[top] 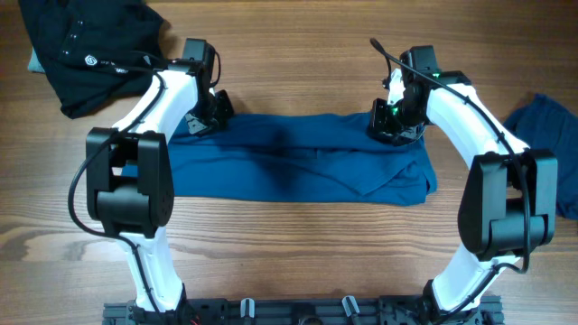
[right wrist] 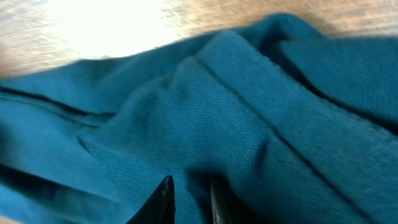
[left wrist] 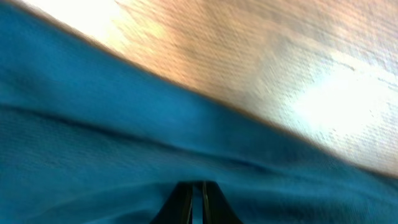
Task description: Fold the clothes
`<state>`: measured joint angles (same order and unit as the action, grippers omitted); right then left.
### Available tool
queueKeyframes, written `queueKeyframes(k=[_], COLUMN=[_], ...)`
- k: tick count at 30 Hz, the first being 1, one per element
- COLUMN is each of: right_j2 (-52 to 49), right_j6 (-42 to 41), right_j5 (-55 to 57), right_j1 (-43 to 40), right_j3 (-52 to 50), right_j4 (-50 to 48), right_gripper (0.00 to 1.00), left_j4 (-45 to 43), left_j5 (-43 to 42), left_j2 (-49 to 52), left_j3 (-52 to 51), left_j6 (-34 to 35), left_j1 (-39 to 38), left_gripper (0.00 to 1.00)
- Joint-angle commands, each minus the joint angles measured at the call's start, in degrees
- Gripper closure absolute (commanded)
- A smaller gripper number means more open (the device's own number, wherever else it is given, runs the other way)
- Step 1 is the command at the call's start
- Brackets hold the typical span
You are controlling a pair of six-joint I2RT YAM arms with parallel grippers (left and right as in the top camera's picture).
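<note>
T-shirt (top: pixel 307 167), overhead: it is lying as a long mid-blue band across the middle of the desk (top: pixel 298 54), creased and doubled over on itself, between the two arms.
Left pincer (top: pixel 206 116), overhead: it is pressing down at the far edge of the T-shirt, well in from its left corner, touching the cloth.
Right pincer (top: pixel 395 126), overhead: it is sitting on the far right corner of the T-shirt, touching the cloth.
Darker blue garment (top: pixel 551 153), overhead: it is lying at the right edge of the desk, apart from the T-shirt.
Black garment (top: pixel 90 45), overhead: it is lying crumpled at the far left corner of the desk.
Left pincer (left wrist: pixel 198 186), left wrist: its fingers are standing almost together, sliding over the blue T-shirt (left wrist: pixel 124 143); the picture is blurred.
Desk (left wrist: pixel 249 56), left wrist: bare wood is showing just past the cloth's edge.
Right pincer (right wrist: pixel 189 183), right wrist: its fingers are standing a little apart, straddling a raised fold of the T-shirt (right wrist: pixel 236 112).
Desk (right wrist: pixel 93 31), right wrist: pale wood is showing beyond the far hem.
</note>
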<state>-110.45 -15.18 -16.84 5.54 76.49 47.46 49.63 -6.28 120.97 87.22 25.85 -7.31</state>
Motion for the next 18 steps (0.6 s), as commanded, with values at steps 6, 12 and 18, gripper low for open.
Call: queueKeyframes(k=[6, 12, 18], right_j2=[-0.81, -0.81, -0.81], right_j6=[-1.51, -6.05, -11.28], right_j5=[7.08, 14.03, 17.00], right_j1=[0.02, 0.02, 0.02], right_j3=[-0.87, -0.87, -0.87], right_j4=[0.90, 3.63, 6.54], right_gripper=[0.80, 0.80, 0.82], left_j4=[-0.57, 0.22, 0.52], left_j5=[10.34, 16.87, 19.47], left_j2=[0.87, 0.87, 0.85], left_j3=[-0.96, -0.96, -0.96], left_j6=[-1.25, -1.84, -1.33], left_j1=[4.74, 8.57, 13.11], left_gripper=[0.91, 0.88, 0.93])
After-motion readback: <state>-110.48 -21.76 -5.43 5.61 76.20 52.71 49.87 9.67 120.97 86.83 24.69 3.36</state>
